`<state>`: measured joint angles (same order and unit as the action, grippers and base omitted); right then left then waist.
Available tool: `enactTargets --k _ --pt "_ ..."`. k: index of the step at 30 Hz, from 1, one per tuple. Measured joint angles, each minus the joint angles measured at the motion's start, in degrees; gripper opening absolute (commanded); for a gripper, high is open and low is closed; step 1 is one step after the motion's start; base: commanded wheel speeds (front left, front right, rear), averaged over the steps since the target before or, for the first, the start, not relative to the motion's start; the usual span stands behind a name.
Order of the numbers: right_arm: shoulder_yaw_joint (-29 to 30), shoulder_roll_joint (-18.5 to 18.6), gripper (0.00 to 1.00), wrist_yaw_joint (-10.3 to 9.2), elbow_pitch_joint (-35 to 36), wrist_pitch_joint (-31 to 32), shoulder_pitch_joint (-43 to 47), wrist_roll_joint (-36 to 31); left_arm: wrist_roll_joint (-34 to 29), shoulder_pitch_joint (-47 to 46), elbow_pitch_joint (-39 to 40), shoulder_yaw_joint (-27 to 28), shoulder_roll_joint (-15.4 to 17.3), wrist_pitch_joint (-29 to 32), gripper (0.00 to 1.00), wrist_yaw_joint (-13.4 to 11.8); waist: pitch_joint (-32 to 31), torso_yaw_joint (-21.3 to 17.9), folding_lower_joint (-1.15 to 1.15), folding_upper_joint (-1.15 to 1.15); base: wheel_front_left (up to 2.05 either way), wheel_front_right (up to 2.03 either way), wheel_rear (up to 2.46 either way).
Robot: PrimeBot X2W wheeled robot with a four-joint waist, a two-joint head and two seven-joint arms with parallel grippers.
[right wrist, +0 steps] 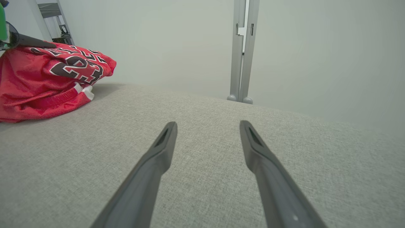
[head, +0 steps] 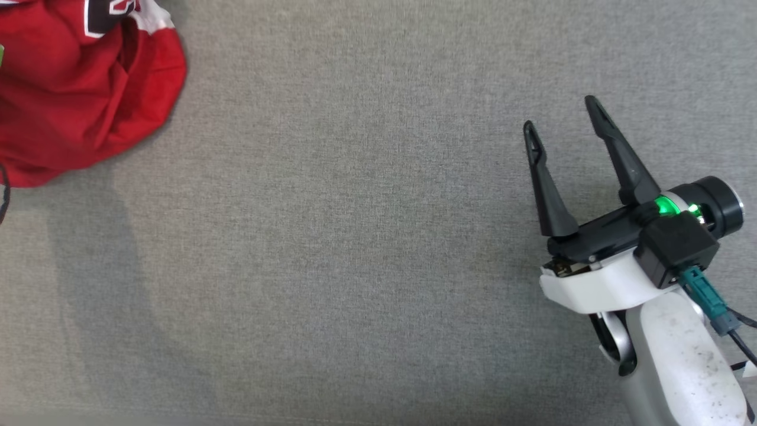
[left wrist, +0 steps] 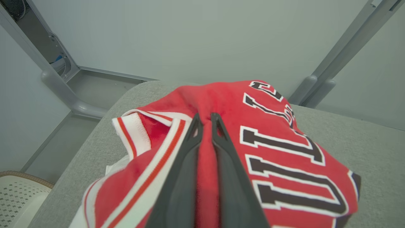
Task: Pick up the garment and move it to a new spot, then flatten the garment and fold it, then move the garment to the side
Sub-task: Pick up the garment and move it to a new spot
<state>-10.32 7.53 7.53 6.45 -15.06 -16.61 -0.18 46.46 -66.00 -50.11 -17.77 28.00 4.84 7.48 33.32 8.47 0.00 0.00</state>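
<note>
The garment [head: 77,89] is a red jersey with white trim and black lettering, bunched at the top left corner of the head view. In the left wrist view my left gripper [left wrist: 205,118] is shut on a ridge of the red jersey [left wrist: 272,152], with a fold of cloth pinched between its fingertips. The jersey [right wrist: 47,76] sits as a heap at the far left of the right wrist view. My right gripper [head: 565,118] hovers at the right of the grey surface, open and holding nothing, far from the jersey; its fingers [right wrist: 164,145] spread wide over bare fabric.
The grey fabric table [head: 355,236] stretches between jersey and right arm. Its far edge [left wrist: 133,88] lies just beyond the jersey, with a grey metal frame [left wrist: 63,91] behind. A white perforated basket [left wrist: 19,196] stands below the table's left side. A vertical post [right wrist: 242,50] rises past the far edge.
</note>
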Motion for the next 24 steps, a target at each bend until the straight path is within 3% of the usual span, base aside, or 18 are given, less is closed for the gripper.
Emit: enactTargets --k 14,18,24 --pt "-2.0 -3.2 1.0 0.0 -2.2 0.0 3.6 1.7 -0.1 0.3 17.1 -9.0 7.1 0.6 0.0 0.0 -13.0 -1.9 -0.01 0.0 0.0 0.0 0.0" --pt "-2.3 -3.9 1.0 0.0 -2.2 0.0 3.6 2.1 -0.1 -0.2 22.6 -9.5 7.6 2.2 0.0 -0.2 -15.4 -4.0 -0.01 0.0 0.0 0.0 0.0" --pt "-2.3 -4.5 1.0 0.0 -2.1 0.0 4.0 2.8 0.1 0.8 29.9 -12.1 5.8 5.9 0.0 -1.3 -17.4 -8.9 -0.01 0.0 0.0 0.0 0.0"
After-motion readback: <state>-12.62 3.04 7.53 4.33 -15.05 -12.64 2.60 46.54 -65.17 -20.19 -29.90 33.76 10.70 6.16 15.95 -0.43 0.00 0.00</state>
